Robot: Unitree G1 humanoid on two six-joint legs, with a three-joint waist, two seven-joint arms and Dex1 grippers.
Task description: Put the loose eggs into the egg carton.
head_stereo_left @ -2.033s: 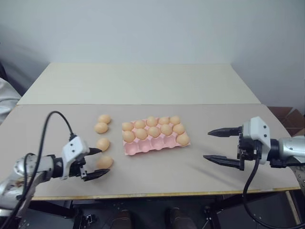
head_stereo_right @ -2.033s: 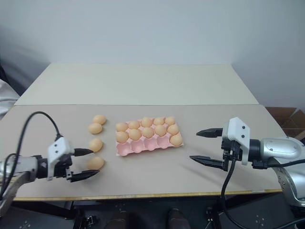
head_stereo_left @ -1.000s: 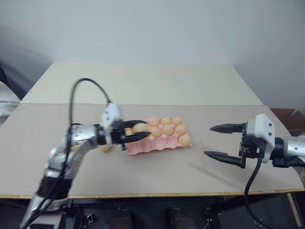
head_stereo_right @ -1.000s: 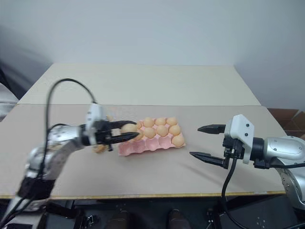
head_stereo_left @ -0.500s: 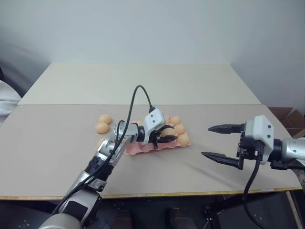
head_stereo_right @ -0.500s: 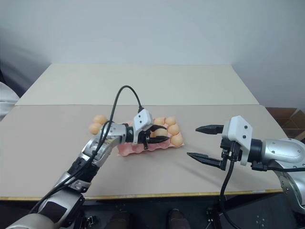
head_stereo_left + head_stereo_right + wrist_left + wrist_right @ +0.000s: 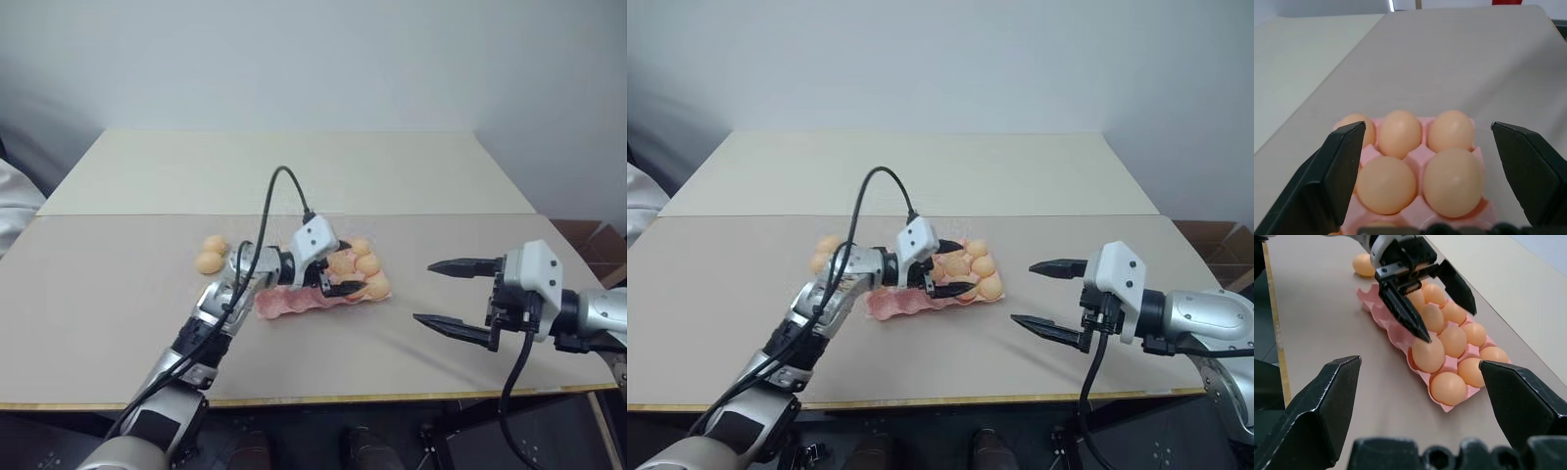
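Note:
The pink egg carton (image 7: 284, 305) lies mid-table with its two far rows full of pale orange eggs. My left gripper (image 7: 351, 272) hovers just over its right part, open, the fingers straddling eggs seated in the cups (image 7: 1453, 181) and gripping none. The right wrist view shows one fingertip (image 7: 1422, 335) close beside an egg in the near row (image 7: 1427, 355). Two loose eggs (image 7: 216, 244) (image 7: 208, 261) rest on the table left of the carton, and my left arm hides the table nearer to me there. My right gripper (image 7: 423, 292) hangs open and empty to the right of the carton.
The left arm and its black cable (image 7: 279, 186) reach across the table's left middle. A lighter table section (image 7: 294, 166) extends behind the carton. The table's front edge (image 7: 323, 399) runs close below the right gripper, and the left arm reaches in across it.
The left gripper carried an egg from the left side over the carton, then opened wide; the egg now sits in the carton. The right gripper stayed still.

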